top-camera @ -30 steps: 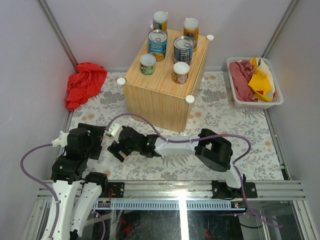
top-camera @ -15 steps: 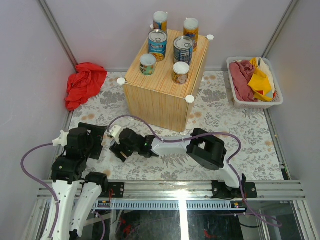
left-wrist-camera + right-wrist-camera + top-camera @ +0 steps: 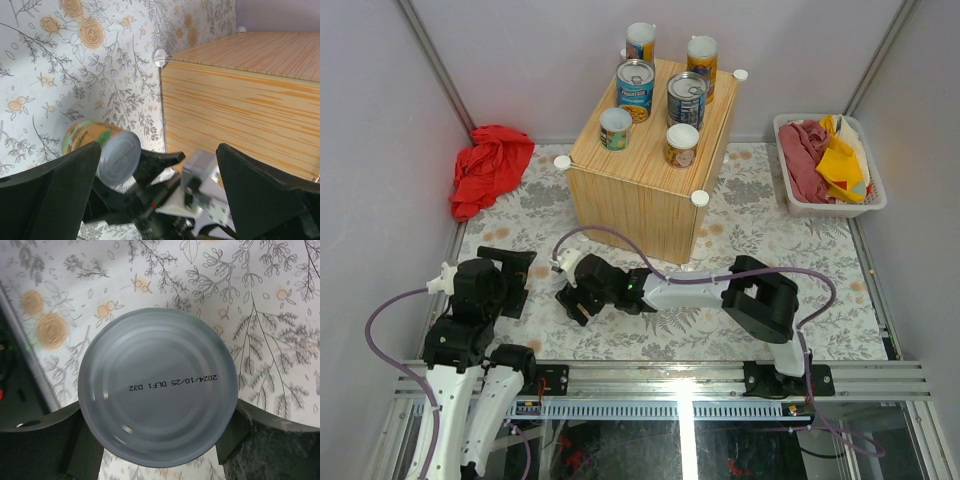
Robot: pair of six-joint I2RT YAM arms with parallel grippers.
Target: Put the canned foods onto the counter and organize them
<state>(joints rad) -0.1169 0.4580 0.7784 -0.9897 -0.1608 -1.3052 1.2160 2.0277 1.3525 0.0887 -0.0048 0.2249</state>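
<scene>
Well, from above, my right gripper (image 3: 576,297) sits low at lower left of the frame, with its arm stretched flat across the floral mat (image 3: 770,230). My left gripper (image 3: 515,283) is just beside it, spread wide and empty. Six cans (image 3: 635,88) stand on the counter (image 3: 638,205) at upper centre, so bare wood is scarce. Setting another down could topple a neighbour.

In the left wrist view, the seventh can (image 3: 107,150) is at lower left, tipped sideways between my right fingers, and the counter wall rises just beyond. If I lift without clearing that corner, I would clip it.

In the right wrist view, the silver lid (image 3: 157,412) fills the centre and my fingers (image 3: 45,422) press the round sides. I judge it gripped, but a smooth curved wall could twist or slip as I turn it upright.
</scene>
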